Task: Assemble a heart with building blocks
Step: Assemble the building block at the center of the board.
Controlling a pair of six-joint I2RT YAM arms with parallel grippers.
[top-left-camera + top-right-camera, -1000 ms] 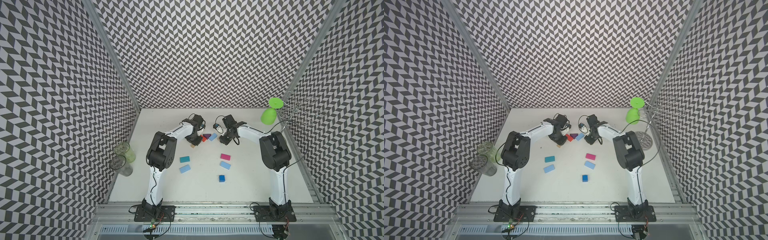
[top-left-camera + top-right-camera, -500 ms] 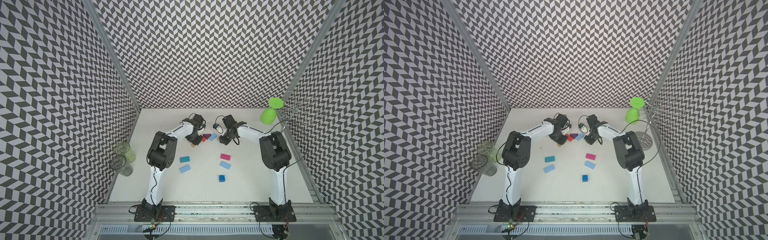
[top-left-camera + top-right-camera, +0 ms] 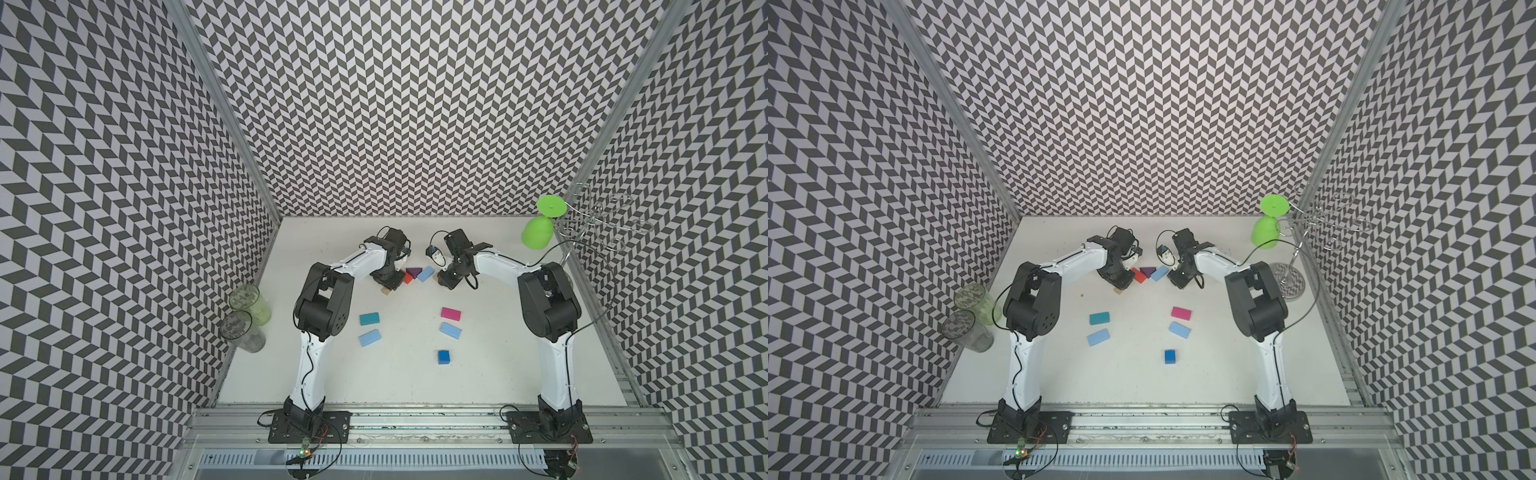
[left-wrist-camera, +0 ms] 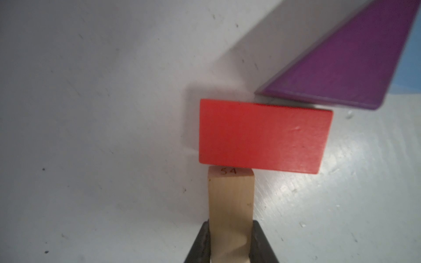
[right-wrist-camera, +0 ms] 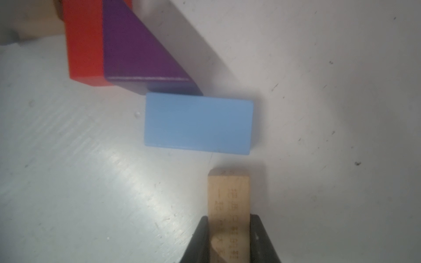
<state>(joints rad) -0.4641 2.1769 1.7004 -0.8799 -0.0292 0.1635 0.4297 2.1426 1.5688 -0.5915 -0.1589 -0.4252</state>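
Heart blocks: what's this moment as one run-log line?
left gripper: shut on left tan block, touching red block | right gripper: shut on right tan block, short of light blue block

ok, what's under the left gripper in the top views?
A tan wood block, clamped in the left gripper, its end seemingly touching the red block's long edge. In both top views the gripper covers most of it; only one tan end peeks out.
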